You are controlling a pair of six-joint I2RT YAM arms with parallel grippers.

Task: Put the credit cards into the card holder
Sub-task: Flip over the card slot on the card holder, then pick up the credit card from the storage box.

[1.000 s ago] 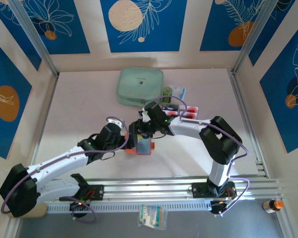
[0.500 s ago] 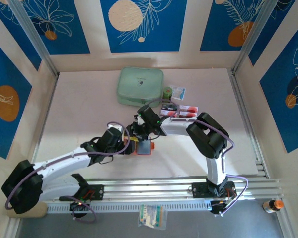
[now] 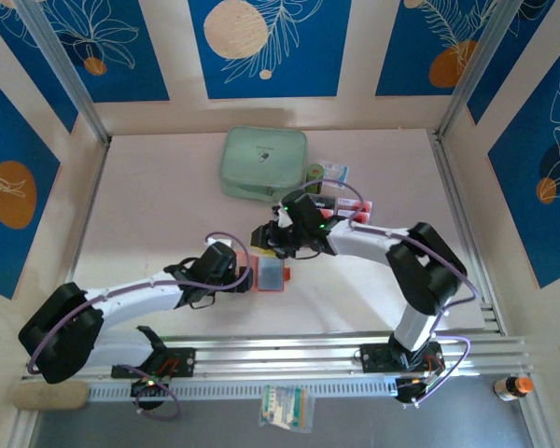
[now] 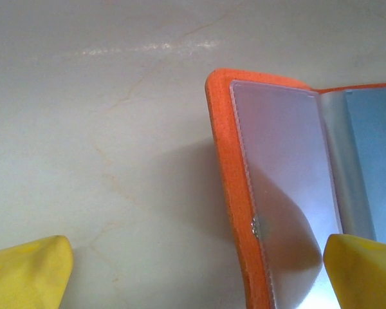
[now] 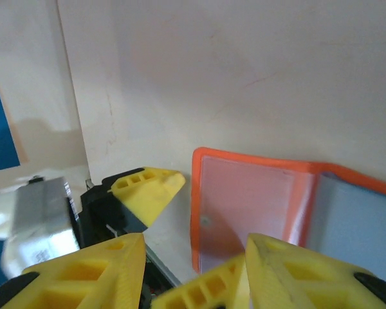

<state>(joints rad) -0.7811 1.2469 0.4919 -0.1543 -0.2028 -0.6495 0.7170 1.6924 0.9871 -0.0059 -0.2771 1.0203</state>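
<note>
The card holder (image 3: 273,276) lies open on the table, orange-red outside with clear greyish pockets inside (image 4: 289,174) (image 5: 251,206). My left gripper (image 3: 249,277) stands wide open at its left edge (image 4: 193,283): one fingertip (image 4: 26,270) is over bare table, the other (image 4: 363,270) is over the pocket. My right gripper (image 3: 264,239) hovers just behind the holder, open (image 5: 193,270), with nothing of its own between the fingers. The left gripper's yellow finger (image 5: 145,187) shows in front of it. The credit cards (image 3: 353,206), pale with red marks, sit right of centre in a clear tray.
A mint-green zip case (image 3: 264,163) lies at the back centre. A small green object (image 3: 314,173) and a packet (image 3: 335,172) lie beside the tray. Both arms crowd the table's middle. Rails run along the near edge (image 3: 289,353).
The right arm swung left, then drew back to the right, away from the holder. The left gripper came down and nearer at the holder's left edge. The holder now lies flat and open.
</note>
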